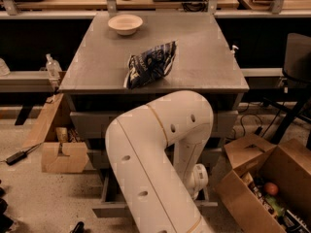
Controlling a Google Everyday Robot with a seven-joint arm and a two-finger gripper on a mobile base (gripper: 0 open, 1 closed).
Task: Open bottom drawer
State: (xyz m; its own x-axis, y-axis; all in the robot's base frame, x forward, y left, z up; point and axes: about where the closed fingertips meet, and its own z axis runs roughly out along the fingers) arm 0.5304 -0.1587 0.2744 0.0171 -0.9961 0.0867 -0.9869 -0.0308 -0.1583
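Your end effector sits low at the bottom drawer; its grip is unreadable. The drawer front juts nearward, with a box crowding its right.

3 drawers, 1 bowl, 1 bag, prob. 2 boxes; gripper low at bottom drawer.

Pale bowl near back left of grey cabinet top. Crumpled dark snack bag lies nearer the front edge, well apart from bowl. Clear bottle on left ledge. Small cardboard box on floor, left; open cardboard box, right, holds assorted items.
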